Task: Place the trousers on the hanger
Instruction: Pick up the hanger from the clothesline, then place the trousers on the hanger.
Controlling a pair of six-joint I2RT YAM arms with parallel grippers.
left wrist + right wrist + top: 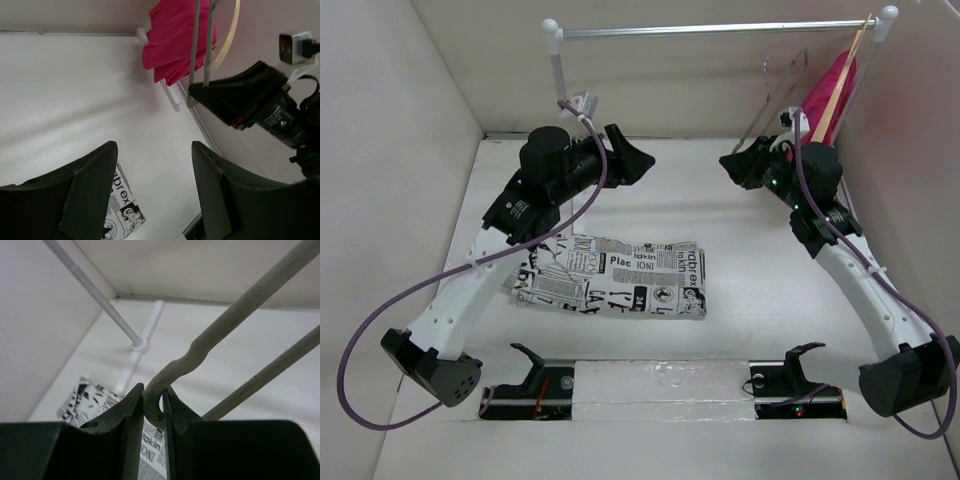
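The newspaper-print trousers (615, 278) lie folded flat on the table in front of the arms; a corner shows in the left wrist view (122, 210) and a blurred part in the right wrist view (82, 400). The thin grey wire hanger (782, 88) hangs slanted at the back right. My right gripper (731, 163) is shut on its lower bent end (152, 400). In the left wrist view this gripper (200, 92) holds the wire (195, 50). My left gripper (644, 158) is open and empty (155, 150), raised above the table behind the trousers.
A metal rail (720, 28) on white posts spans the back. A pink garment (835, 90) on a pale wooden hanger (847, 70) hangs at its right end, close to the right wall. White walls enclose the table on both sides.
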